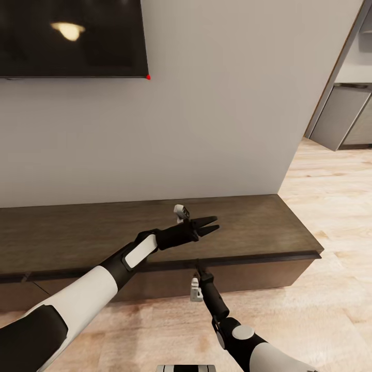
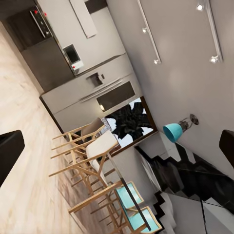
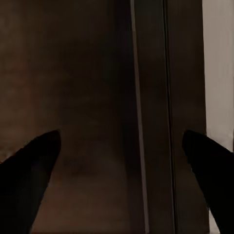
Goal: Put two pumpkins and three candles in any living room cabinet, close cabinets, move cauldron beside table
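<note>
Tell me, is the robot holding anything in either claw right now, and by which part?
Nothing is held. The left gripper hangs open above the cabinet. The right gripper is open at the cabinet's front edge, with nothing between its fingers.

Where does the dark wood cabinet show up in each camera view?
Head view: the cabinet runs across the lower middle, against the wall, with the left end effector above its top.
Left wrist view: kitchen and wooden chairs, no cabinet.
Right wrist view: cabinet front close up, between the open right end effector fingers.
Shared landmark: the seam under the cabinet top.
</note>
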Available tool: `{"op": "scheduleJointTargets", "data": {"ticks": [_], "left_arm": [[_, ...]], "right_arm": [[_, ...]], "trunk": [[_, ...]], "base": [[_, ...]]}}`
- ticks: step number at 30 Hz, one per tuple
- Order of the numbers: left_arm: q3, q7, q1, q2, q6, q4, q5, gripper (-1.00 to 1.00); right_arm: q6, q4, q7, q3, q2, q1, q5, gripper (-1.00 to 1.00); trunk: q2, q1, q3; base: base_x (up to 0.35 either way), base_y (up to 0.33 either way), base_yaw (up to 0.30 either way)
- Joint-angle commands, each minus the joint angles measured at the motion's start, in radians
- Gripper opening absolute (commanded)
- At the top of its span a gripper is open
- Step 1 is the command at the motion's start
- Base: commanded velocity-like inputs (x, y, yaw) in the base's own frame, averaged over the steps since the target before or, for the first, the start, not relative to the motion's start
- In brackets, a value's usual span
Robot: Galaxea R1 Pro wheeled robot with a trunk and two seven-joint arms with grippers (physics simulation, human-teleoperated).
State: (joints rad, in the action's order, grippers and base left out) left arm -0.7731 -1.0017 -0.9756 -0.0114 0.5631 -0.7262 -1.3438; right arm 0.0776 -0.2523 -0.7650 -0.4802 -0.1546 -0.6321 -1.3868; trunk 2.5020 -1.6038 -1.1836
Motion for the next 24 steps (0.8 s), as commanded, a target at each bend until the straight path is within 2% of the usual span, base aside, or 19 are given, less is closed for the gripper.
{"op": "scheduleJointTargets", "data": {"ticks": [1, 16, 24], "left_arm": [[0.000, 0.000, 0.000, 0.000, 0.000, 0.000, 0.000, 1.00], [0.000, 0.000, 0.000, 0.000, 0.000, 0.001, 0.000, 1.00], [0.000, 0.000, 0.000, 0.001, 0.001, 0.000, 0.000, 1.00]], "right_arm": [[0.000, 0.000, 0.008, 0.000, 0.000, 0.000, 0.002, -1.00], [-0.001, -0.003, 0.020, 0.003, 0.000, 0.000, 0.006, -1.00], [0.001, -0.008, 0.014, 0.005, 0.005, -0.001, 0.005, -1.00]], "trunk": [[0.000, 0.000, 0.000], [0.000, 0.000, 0.000], [0.000, 0.000, 0.000]], "base": [[0.000, 0.000, 0.000], [-0.001, 0.000, 0.000], [-0.120, 0.000, 0.000]]}}
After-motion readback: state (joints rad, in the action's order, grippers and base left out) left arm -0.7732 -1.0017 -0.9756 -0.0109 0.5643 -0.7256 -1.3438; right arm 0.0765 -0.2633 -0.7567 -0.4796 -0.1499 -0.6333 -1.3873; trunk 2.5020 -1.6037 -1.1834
